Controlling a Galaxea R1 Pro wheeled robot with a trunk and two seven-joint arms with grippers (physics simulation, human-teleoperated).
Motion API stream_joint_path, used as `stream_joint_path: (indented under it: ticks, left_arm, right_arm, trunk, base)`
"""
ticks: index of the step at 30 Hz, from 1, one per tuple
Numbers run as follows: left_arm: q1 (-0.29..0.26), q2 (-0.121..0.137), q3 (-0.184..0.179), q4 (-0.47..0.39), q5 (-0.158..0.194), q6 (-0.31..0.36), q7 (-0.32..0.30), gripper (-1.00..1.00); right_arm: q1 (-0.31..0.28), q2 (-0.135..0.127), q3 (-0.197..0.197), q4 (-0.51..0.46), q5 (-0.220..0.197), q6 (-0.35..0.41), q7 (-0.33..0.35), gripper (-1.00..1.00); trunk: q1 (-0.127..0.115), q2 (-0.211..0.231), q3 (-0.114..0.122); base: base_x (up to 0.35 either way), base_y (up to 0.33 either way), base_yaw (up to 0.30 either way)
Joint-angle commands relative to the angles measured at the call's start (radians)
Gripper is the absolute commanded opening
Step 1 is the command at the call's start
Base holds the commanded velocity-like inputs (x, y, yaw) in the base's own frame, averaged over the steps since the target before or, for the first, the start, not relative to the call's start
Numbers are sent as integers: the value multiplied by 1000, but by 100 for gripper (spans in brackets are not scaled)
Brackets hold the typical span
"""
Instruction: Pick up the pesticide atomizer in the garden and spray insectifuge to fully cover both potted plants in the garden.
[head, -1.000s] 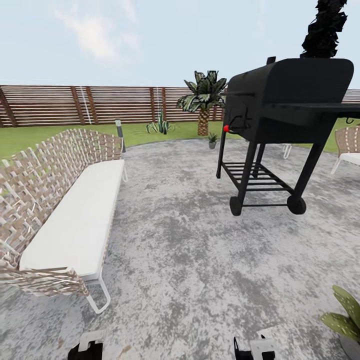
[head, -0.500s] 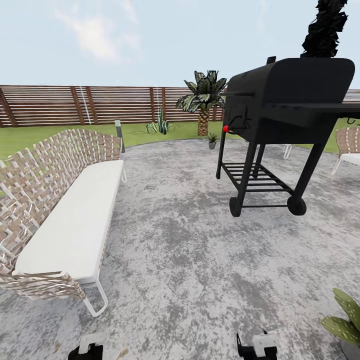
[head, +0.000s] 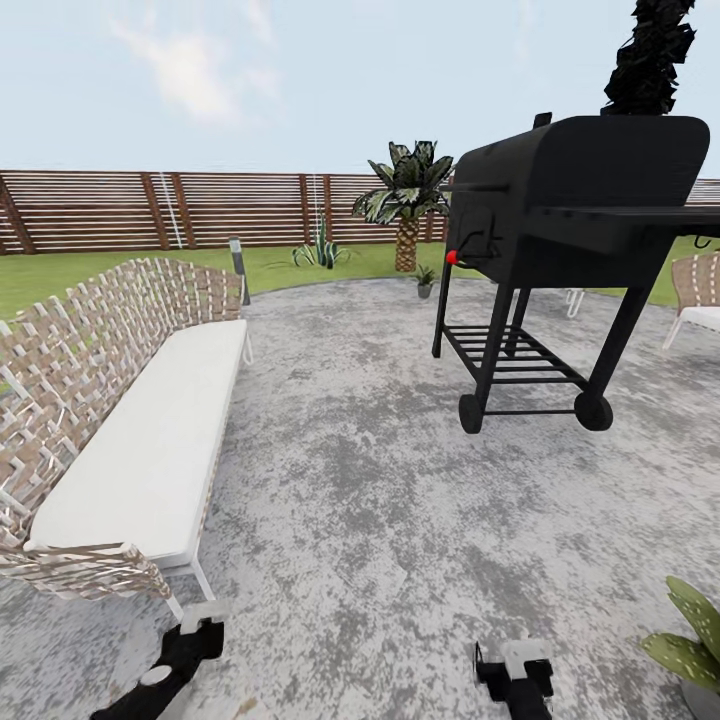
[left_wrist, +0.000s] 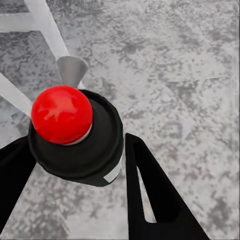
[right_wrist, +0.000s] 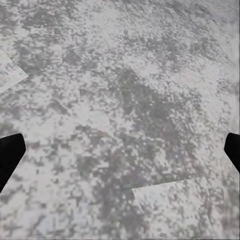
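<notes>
Two potted plants (head: 425, 279) (head: 688, 640) (one cut off at the edge), one atomizer (left_wrist: 75, 135), one grill (head: 560, 230), one bench (head: 140, 420)

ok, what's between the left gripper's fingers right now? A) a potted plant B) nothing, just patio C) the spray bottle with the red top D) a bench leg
C: in the left wrist view the left gripper has its two dark fingers on either side of the spray bottle, seen from above with its red top and pale nozzle, over the grey patio.
</notes>
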Motion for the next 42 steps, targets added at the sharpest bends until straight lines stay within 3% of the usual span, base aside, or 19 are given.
stream_joint_path:
  ticks: [1, 5, 7, 13, 42]
  left_arm:
    - [6, 3, -11, -36, 5, 0, 5, -100]
    - [56, 5, -11, -40, 6, -17, 4, -100]
    - [76, 6, -11, -32, 6, -56, 3, -100]
    - [89, 6, -11, -27, 7, -68, 6, -100]
    - [90, 1, -11, -7, 8, -70, 6, -100]
  right_arm:
    - [-1, -1, -6, -101, 12, 3, -2, 100]
    - [-1, -9, -7, 4, 13, -12, -2, 100]
    - [-1, -12, -7, 47, 14, -89, -3, 100]
    - [-1, -24, -7, 123, 12, -139, -4, 100]
    - [-1, -16, -5, 138, 12, -140, -4, 100]
  trunk:
    - [0, 0, -1]
    - [0, 0, -1]
    - [0, 0, -1]
    - [0, 0, -1]
    - [0, 0, -1]
  base:
    - [0, 0, 0]
    - [0, 0, 0]
    - [0, 0, 0]
    - [94, 0, 0]
    - [311, -84, 3]
